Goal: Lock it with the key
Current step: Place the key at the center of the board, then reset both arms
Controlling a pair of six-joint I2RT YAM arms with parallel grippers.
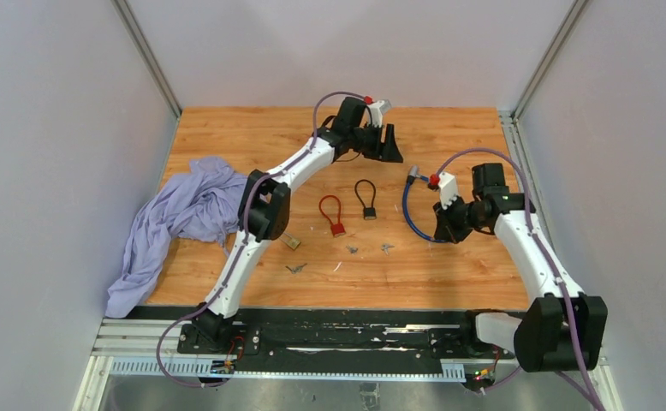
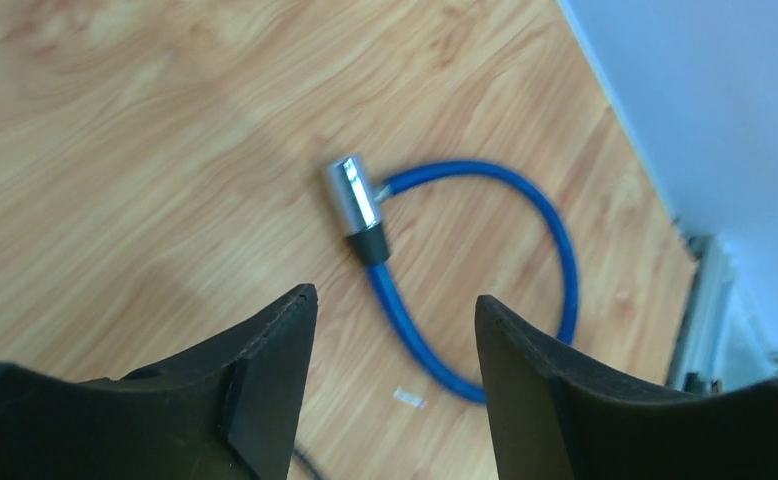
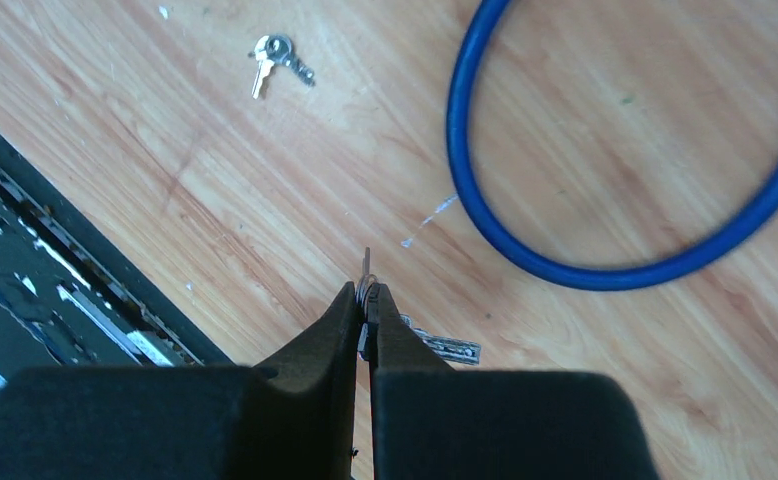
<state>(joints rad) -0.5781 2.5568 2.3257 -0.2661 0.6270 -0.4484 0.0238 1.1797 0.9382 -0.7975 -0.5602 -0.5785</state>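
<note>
Keys are pinched between the closed tips of your right claw, with one thin blade poking out past the fingertips, low over the table. Just beyond it lies the blue cable lock, its loop flat on the wood near the table's right side. Your left claw hangs spread wide and empty above the same lock, whose silver cylinder head sits at the far end of the loop. You can see another key pair loose on the table, off to one side of your right claw. Mid-table rest a red padlock and a black padlock, near each other but not touching. A purple cloth is heaped at the left edge.
</note>
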